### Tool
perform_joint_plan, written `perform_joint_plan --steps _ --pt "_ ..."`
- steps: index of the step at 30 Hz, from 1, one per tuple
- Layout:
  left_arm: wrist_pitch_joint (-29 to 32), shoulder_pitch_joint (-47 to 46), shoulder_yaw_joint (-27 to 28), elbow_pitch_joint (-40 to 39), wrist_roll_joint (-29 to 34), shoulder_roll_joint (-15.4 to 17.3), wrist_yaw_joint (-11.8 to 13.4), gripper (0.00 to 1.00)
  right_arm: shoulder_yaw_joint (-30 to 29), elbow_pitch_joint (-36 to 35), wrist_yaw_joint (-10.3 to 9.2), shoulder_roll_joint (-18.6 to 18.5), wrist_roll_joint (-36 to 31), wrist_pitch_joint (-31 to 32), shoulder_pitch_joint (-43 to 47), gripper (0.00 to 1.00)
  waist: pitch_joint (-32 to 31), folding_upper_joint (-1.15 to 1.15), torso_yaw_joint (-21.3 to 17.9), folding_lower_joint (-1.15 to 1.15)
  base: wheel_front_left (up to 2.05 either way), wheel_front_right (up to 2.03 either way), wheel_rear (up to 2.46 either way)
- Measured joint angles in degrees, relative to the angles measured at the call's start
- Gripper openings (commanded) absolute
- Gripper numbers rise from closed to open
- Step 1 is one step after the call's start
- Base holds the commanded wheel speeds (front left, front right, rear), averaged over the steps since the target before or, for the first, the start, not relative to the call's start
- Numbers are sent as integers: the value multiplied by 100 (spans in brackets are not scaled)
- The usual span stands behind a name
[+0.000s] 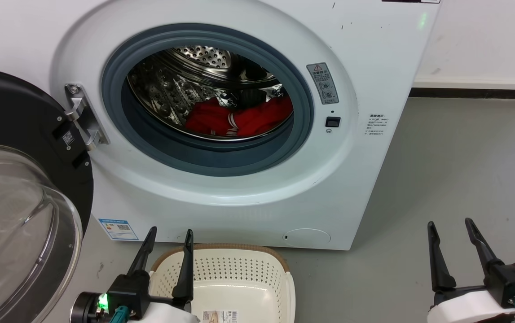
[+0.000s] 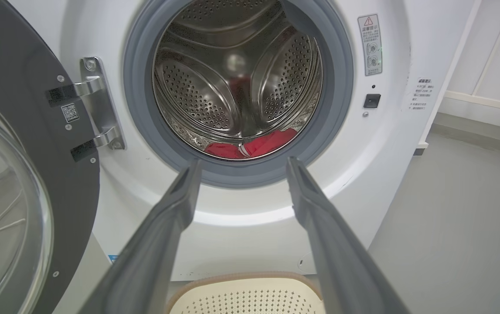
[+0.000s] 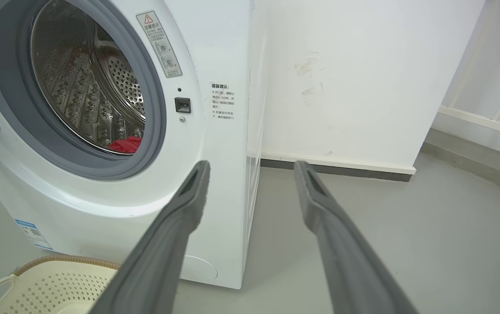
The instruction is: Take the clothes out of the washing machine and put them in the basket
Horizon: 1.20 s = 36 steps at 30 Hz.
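Left end effector [image 1: 170,234], lower left of the head view: fingers parted, nothing held, at the left edge of the basket [image 1: 239,276]. Right end effector [image 1: 450,223], lower right: likewise parted and empty.

The clothes [image 1: 248,119] lie bunched at the drum bottom of the washing machine [image 1: 351,67], centre frame, with the door [image 1: 28,116] swung wide.

Judged soft, limp and light, and liable to trail. Best pinched at a raised fold near the striped band [image 1: 231,125].

Washing machine [image 1: 374,67] front: warning-triangle label [image 1: 323,83] at 3 o'clock of grey ring [image 1: 303,112], small print unreadable. QR sticker [image 1: 68,138] on door [image 1: 15,103].
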Motion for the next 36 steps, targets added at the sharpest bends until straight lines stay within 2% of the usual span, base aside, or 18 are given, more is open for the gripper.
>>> perform_joint_plan --steps 7,12,16,24,29,34,35,36 --pt "0 -99 21 328 -160 -3 -126 100 120 1 0 1 -57 1 -82 100 121 0 -121 0 0 0 0" --pt "-1 -944 232 555 -201 44 -332 100 212 -126 0 -4 -58 0 -441 100 551 0 -266 0 0 0 0" --pt "-1 -2150 345 1004 -156 539 -471 100 331 -181 1 1 -96 0 -770 100 1113 0 -448 1 0 0 0" --pt "44 -4458 140 2679 -171 1412 -547 100 191 -180 0 -10 158 0 -1132 100 2223 0 -944 2 0 0 0" --pt "676 -5608 -341 3574 -399 1792 -554 100 233 -155 0 -13 297 0 -1255 100 2719 0 -1325 2 0 0 0" --pt "1257 -6636 -868 4147 -691 2252 -563 100 412 -246 0 -14 491 0 -1357 100 3167 0 -1663 1 0 0 0" --pt "1363 -6865 -903 4254 -732 2361 -563 100 446 -271 0 -14 525 0 -1365 100 3256 0 -1726 1 0 0 0" --pt "1718 -7480 -900 4624 -762 2643 -563 100 523 -321 0 -14 613 0 -1373 100 3523 0 -1893 1 0 0 0"
